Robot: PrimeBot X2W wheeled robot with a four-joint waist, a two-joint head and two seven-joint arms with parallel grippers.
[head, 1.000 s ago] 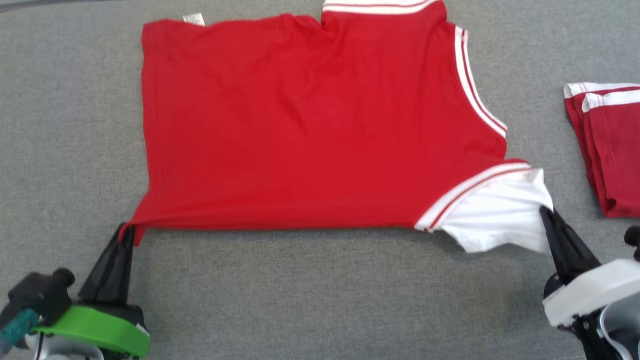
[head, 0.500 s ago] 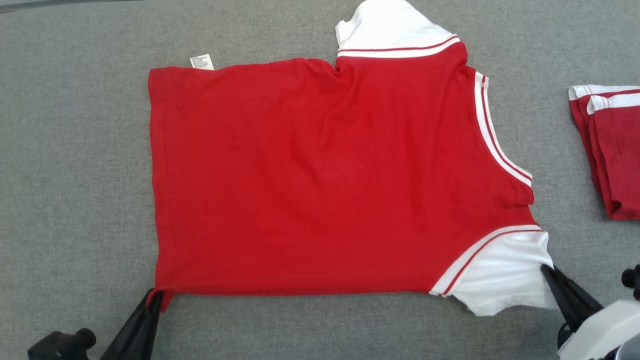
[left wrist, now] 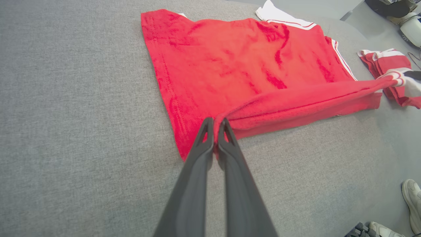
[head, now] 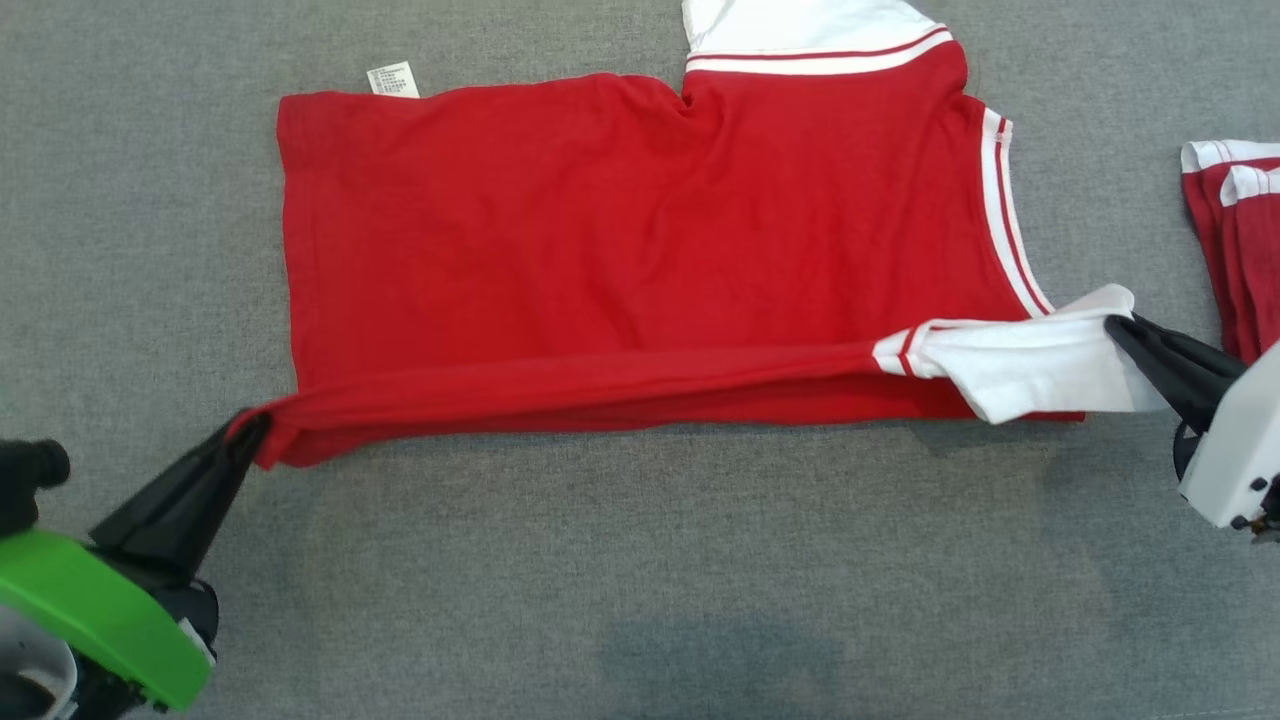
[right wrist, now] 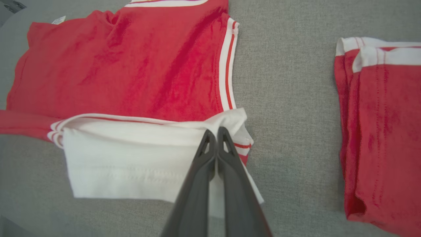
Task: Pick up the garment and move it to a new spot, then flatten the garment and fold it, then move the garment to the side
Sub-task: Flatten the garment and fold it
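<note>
Pinches the near-left hem corner of the red garment (head: pixel 620 240) in the left gripper (head: pixel 248 428), clamped tight; nips its white sleeve (head: pixel 1030 365) in the right gripper (head: pixel 1115 325), likewise closed. Holds the near edge raised and taut, with the rest flat on the grey surface (head: pixel 640 580)

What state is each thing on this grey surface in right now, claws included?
Red shirt: mostly flat, near edge lifted taut between the grippers.
Left gripper: shut on the shirt's hem corner.
Right gripper: shut on its white sleeve.
Second red garment: folded, lying apart.
</note>
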